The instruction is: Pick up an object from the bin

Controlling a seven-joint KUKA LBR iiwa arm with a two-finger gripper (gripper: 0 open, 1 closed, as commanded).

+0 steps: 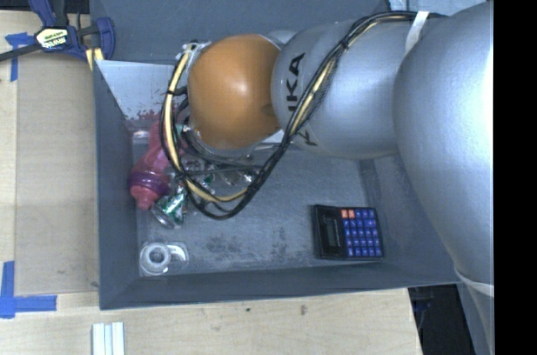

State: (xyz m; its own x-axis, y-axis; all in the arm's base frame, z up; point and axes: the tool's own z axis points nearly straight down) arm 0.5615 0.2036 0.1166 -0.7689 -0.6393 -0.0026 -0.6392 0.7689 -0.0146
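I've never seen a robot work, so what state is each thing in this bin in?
arm: reaching over the bin's left half.
pink plastic thing: lying by the left wall, partly under the arm.
green-silver piece: loose beside it.
clear ring: lying flat.
calculator: keys up, apart.

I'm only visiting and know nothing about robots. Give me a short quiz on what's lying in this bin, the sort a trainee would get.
1. True or false: the calculator lies directly under the arm's orange cover.
2. Which thing lies nearest the lower left corner of the bin? A) a clear tape roll B) a red ball C) a yellow cup
3. Fill in: the plastic item by the bin's left wall, just beside the orange cover, is coloured ____.

Key: 1 false, it lies apart from the cover, toward the lower right; 2 A; 3 pink.
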